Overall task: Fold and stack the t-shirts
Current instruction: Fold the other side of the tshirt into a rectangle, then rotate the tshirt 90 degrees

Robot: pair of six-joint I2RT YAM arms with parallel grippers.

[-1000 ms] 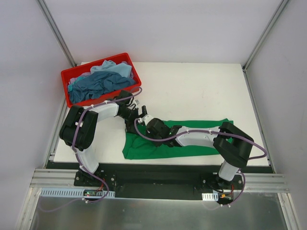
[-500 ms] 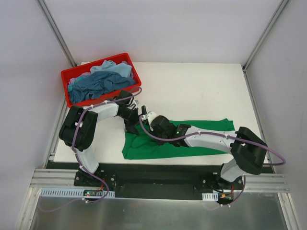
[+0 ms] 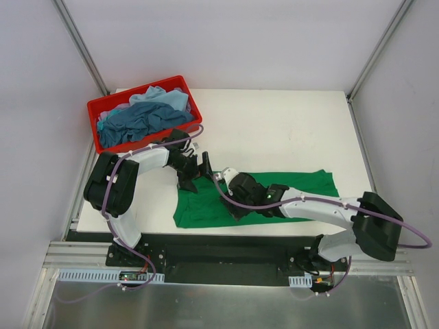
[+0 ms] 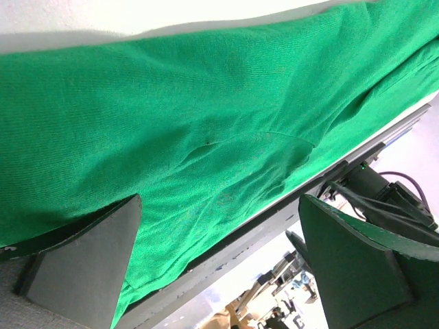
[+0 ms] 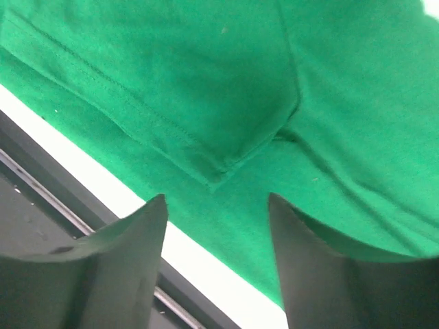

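Note:
A bright green t-shirt [image 3: 302, 188] lies flat along the table's near edge, with a folded flap and sleeve seam showing in the right wrist view [image 5: 343, 103]. My right gripper [image 3: 231, 203] hovers open just over its left part, nothing between the fingers [image 5: 116, 267]. My left gripper [image 3: 195, 173] stands wide open at the shirt's upper left corner, the green cloth [image 4: 206, 116] spread below it, untouched. A dark teal-blue t-shirt [image 3: 137, 122] and a pale blue one [image 3: 164, 98] lie crumpled in the bin.
The red plastic bin [image 3: 130, 91] stands at the table's back left corner, close behind my left arm. The black rail and table front edge [image 5: 41, 185] run right beside the green shirt. White table [image 3: 274, 130] stretches behind the shirt.
My right gripper has opened and let go of the green shirt. The right arm has moved rightward, its elbow dropping toward the near right. The left arm has hardly moved.

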